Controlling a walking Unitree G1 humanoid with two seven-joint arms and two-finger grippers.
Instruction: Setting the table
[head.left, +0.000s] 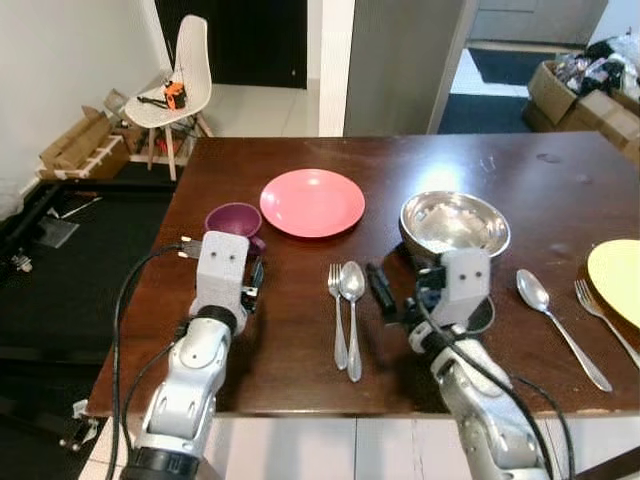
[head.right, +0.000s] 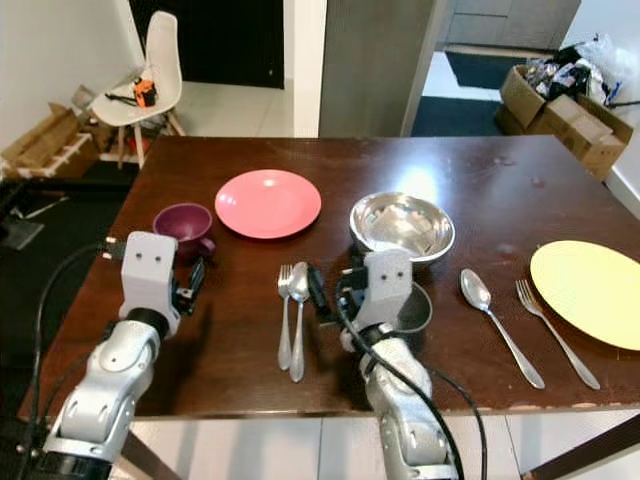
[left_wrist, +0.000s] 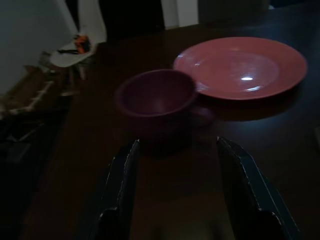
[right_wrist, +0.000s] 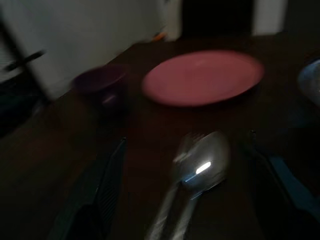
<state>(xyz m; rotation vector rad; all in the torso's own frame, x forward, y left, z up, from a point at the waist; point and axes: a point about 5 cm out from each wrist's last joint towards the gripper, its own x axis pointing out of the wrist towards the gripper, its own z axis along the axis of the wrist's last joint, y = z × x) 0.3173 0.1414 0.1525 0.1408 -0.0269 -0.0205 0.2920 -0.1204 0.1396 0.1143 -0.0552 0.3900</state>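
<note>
Left gripper (left_wrist: 175, 192), fingers apart, aimed at small purple ceramic cup (head.left: 234, 221) just beside round pink plate (head.left: 312, 202); risk of nudging cup into plate. Right gripper (right_wrist: 185, 190), fingers spread wide, facing touching silver fork (head.left: 337, 315) and silver spoon (head.left: 352, 310); risk of pinching both together.

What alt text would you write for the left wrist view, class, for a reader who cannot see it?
The left gripper, open, points at a purple cup on a dark wooden table. A pink plate lies just beyond the cup; the picture is dim.
</note>
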